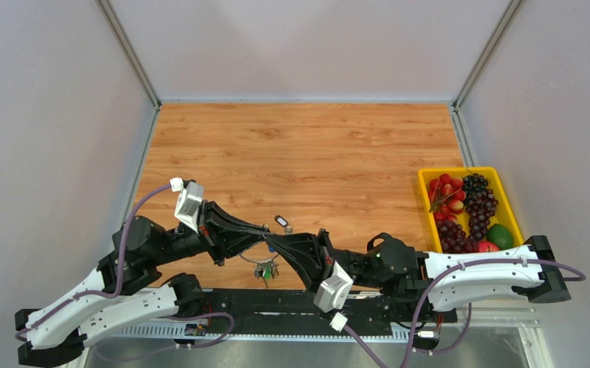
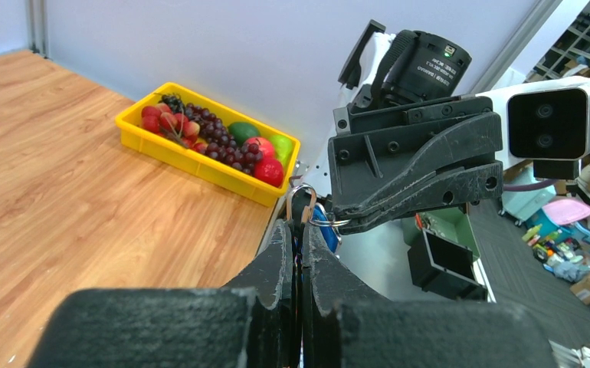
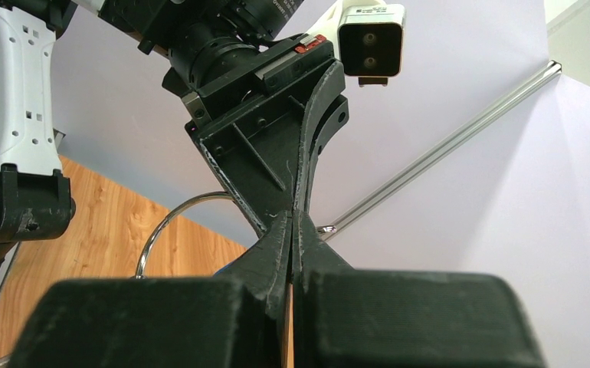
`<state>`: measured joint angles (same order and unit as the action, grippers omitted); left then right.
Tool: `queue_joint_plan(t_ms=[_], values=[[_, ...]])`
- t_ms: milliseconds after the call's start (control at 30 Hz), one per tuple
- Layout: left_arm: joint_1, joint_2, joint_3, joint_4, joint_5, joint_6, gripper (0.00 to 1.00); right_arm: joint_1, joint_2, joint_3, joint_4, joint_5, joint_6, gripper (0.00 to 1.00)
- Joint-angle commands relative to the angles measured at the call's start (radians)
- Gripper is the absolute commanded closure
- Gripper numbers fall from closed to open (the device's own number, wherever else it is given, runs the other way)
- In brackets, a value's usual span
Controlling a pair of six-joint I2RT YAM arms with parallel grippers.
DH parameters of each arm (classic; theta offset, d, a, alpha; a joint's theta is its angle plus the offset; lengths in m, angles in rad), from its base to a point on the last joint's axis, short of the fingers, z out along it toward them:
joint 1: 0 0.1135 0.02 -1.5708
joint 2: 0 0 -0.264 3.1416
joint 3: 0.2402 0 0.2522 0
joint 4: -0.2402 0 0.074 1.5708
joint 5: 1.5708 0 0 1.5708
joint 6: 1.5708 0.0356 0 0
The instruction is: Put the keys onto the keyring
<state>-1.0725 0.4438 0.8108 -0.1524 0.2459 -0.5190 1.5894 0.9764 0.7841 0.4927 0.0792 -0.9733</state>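
Observation:
My two grippers meet tip to tip above the table's near edge. The left gripper [image 1: 263,232] [image 2: 298,227] is shut on the thin silver keyring [image 2: 303,190] [image 3: 171,221], whose wire loop rises from its fingertips. The right gripper [image 1: 275,244] [image 3: 296,218] is shut on the small silver loop [image 2: 330,224] of a blue-tagged key [image 2: 324,217]. Green-tagged keys [image 1: 265,270] hang below the two grippers. One more key with a black tag [image 1: 282,223] lies loose on the wood just beyond them.
A yellow tray [image 1: 427,175] [image 2: 200,167] holding grapes, strawberries and other fruit stands at the right edge of the wooden table [image 1: 299,153]. Grey walls close in the left, right and back.

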Motion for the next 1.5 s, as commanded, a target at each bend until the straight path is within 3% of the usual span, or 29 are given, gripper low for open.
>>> queue_joint_plan(t_ms=[0,1467], values=[[0.001,-0.006,0.044,0.068,0.025,-0.018,1.0,0.007,0.012,0.021,0.043,-0.015,-0.013,1.0],[0.002,-0.009,0.03,0.058,0.122,-0.006,1.0,0.017,-0.013,0.033,0.135,0.043,-0.102,1.0]])
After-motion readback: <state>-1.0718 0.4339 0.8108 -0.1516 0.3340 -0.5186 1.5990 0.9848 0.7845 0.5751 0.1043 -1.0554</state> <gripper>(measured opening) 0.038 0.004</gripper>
